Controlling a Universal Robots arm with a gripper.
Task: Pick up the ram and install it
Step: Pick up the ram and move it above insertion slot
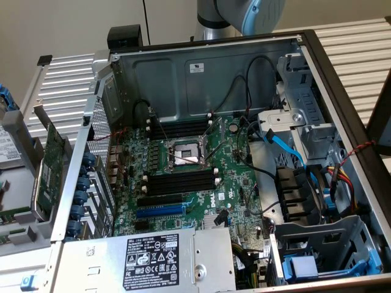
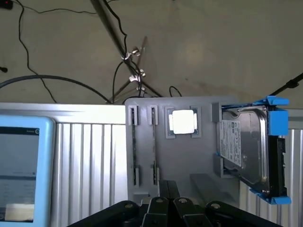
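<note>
Your jaws are together and empty, near the ram (image 2: 154, 142) — it stands on edge in the grey holder (image 2: 189, 161), presumably so you can pinch its edge

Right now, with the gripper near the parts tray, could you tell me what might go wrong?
One memory stick stands close beside a second stick, so a grab might knock the neighbour.
The gripper is shut; lowered like this, it would likely strike a stick's edge instead of straddling it.
In the case, black cables run by the memory slots and could snag.
</note>
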